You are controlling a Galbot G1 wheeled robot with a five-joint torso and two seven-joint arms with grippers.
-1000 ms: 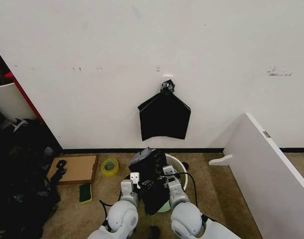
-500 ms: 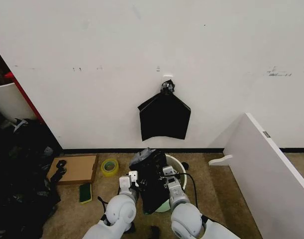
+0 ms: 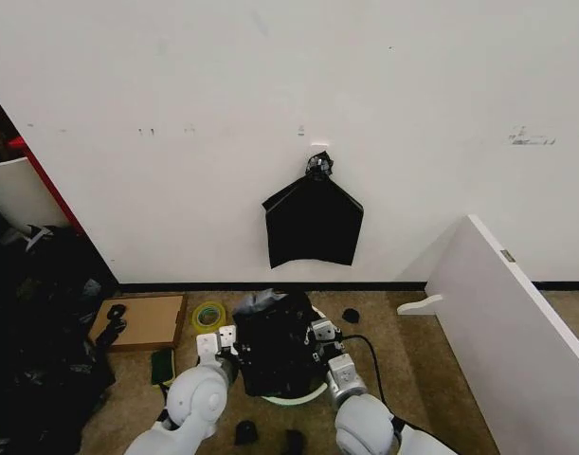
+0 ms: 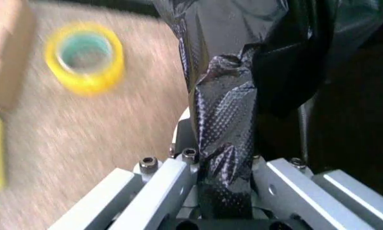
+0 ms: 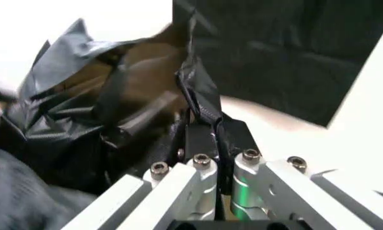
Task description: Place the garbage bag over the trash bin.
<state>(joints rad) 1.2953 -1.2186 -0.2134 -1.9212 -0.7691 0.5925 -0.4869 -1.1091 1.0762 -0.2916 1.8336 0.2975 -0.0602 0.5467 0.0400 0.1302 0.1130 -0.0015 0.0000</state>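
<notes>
Both the left hand (image 3: pixel 223 343) and the right hand (image 3: pixel 319 332) pinch the thin, slippery garbage bag (image 3: pixel 275 341) by its edges, at 9 and 3 o'clock over the trash bin (image 3: pixel 298 399).

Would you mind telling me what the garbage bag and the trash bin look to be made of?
The garbage bag, pinched by the left gripper and the right gripper, looks like thin glossy black plastic film: it crinkles and shows a fine embossed texture. The trash bin seems to be smooth cream-white moulded plastic, judging from the rim portion visible.
</notes>
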